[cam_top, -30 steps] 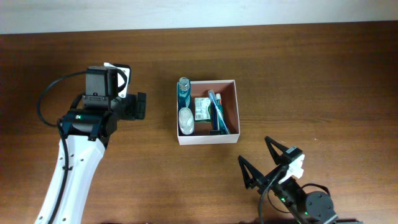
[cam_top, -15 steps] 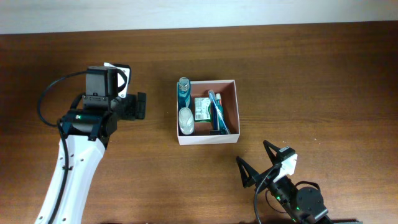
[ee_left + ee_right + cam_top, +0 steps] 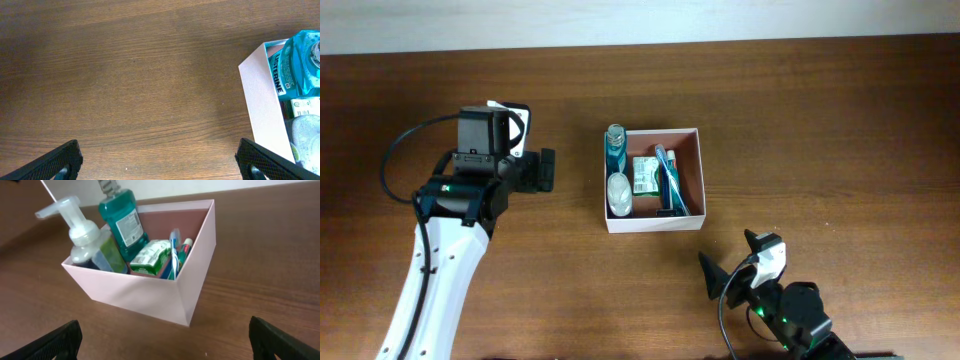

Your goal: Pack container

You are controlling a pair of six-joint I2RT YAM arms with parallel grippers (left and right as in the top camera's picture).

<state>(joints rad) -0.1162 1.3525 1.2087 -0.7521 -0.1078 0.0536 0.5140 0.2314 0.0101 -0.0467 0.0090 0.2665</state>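
Observation:
The container (image 3: 694, 176) is a square white-walled box with a reddish-brown inside, at mid-table. It holds a teal mouthwash bottle (image 3: 615, 147), a clear pump bottle (image 3: 619, 192), a white-and-green packet (image 3: 644, 174) and a blue toothbrush (image 3: 666, 178). The same items show in the right wrist view inside the container (image 3: 192, 287). My left gripper (image 3: 546, 170) is open and empty, left of the box; the box's corner (image 3: 260, 102) shows at the right of its view. My right gripper (image 3: 732, 262) is open and empty, in front of the box near the front edge.
Bare brown wooden table (image 3: 820, 120) surrounds the box on all sides. A pale wall strip (image 3: 640, 20) runs along the table's far edge.
My right arm has moved down and turned a little, staying in front of the box. The left arm and the box's contents have not moved.

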